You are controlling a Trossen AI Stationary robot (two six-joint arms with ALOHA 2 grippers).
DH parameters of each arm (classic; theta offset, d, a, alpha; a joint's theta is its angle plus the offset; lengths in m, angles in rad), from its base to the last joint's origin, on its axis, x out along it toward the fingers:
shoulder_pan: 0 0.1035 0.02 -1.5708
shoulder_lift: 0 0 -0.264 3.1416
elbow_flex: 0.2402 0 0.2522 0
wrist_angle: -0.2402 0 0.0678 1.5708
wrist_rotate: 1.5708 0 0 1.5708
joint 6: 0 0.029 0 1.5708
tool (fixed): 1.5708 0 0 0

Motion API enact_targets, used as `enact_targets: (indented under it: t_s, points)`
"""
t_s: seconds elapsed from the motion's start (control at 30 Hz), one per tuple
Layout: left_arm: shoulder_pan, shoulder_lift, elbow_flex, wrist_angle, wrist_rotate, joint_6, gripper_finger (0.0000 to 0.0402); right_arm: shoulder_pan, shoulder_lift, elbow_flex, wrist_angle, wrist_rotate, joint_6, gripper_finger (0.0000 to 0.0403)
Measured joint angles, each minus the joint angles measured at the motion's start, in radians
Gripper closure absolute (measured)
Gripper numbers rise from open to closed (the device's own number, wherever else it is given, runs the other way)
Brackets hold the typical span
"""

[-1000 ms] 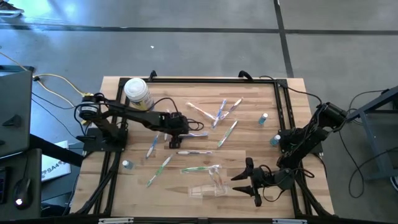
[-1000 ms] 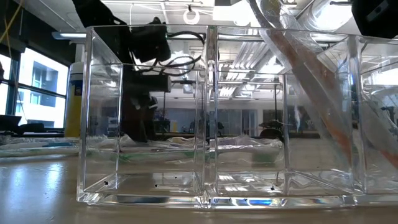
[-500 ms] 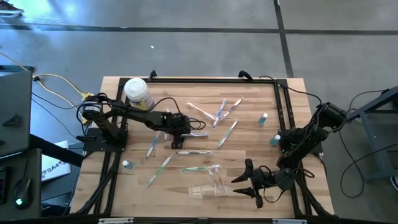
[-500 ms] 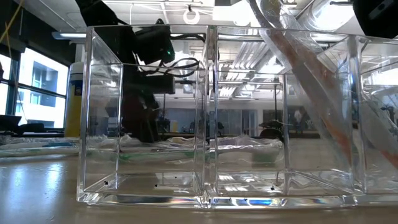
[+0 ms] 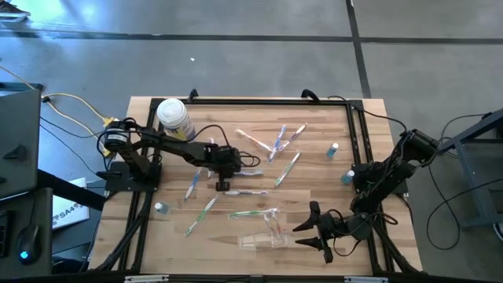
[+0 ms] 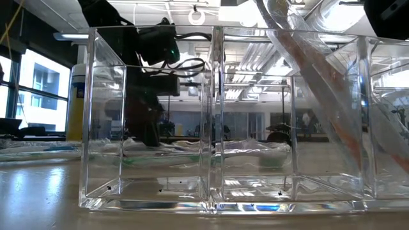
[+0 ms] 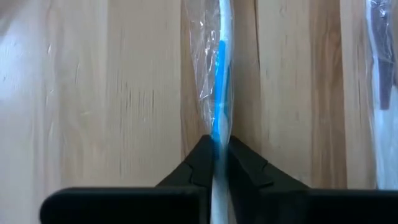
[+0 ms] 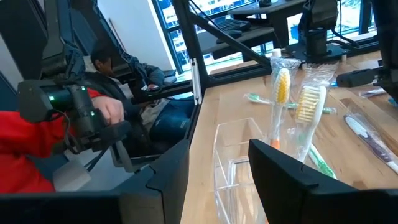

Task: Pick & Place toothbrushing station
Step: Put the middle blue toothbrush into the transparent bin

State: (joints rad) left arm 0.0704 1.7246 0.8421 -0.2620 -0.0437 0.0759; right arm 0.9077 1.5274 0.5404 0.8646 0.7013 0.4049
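Several wrapped pastel toothbrushes (image 5: pixel 275 145) lie scattered on the wooden table. My left gripper (image 5: pixel 223 171) is at mid table, lowered onto a blue-and-white toothbrush (image 7: pixel 221 68) and shut on it. The clear plastic holder (image 5: pixel 269 229) stands near the front edge, close before the low view (image 6: pixel 217 128). Two wrapped toothbrushes (image 8: pixel 292 99) stand tilted in it. My right gripper (image 5: pixel 308 231) is open at the holder's right end, both fingers short of it. My left gripper pinches the blue-and-white toothbrush's handle (image 7: pixel 217 140) between its two fingers, through the clear wrapper. The fingers come from above, one on each long side of the handle. The toothbrush lies flat on the table and runs on toward the table's right.
A white-lidded jar with a yellow label (image 5: pixel 174 118) stands at the far left. Small white-capped blue bottles (image 5: pixel 333 149) (image 5: pixel 160 208) stand at the right and the left. Another wrapped toothbrush (image 7: pixel 382 93) lies just beside the held one. A person in dark clothes sits beyond the table.
My left gripper has shut its fingers on the blue-and-white toothbrush, which stays flat on the table. My right gripper and the holder have kept still.
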Motion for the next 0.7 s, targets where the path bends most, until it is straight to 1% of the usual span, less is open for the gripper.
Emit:
enact_targets:
  t_s: [0.1, 0.17, 0.33, 0.43, 0.57, 0.7]
  points:
    - [-0.002, -0.018, -0.001, -0.003, -0.008, -0.028, 0.0384, 0.0, 0.0, 0.0, 0.001, 0.001, -0.033, 0.0244]
    - [-0.012, -0.04, -0.002, -0.017, -0.038, -0.055, 0.0384, 0.0, 0.0, 0.0, 0.012, 0.004, -0.054, 0.0244]
    - [-0.072, -0.138, -0.011, -0.111, -0.22, -0.112, 0.0384, 0.0, 0.0, 0.0, 0.046, 0.007, -0.114, 0.0244]
    - [-0.113, -0.225, 0.013, -0.156, -0.293, -0.178, 0.0384, 0.0, 0.0, 0.0, 0.054, 0.007, -0.147, 0.0244]
    - [-0.198, -0.322, 0.051, -0.192, -0.398, -0.25, 0.0384, 0.0, 0.0, 0.0, 0.094, 0.007, -0.225, 0.0244]
    - [-0.308, -0.41, 0.094, -0.19, -0.59, -0.326, 0.0384, 0.002, -0.009, 0.0, 0.136, 0.007, -0.324, 0.0244]
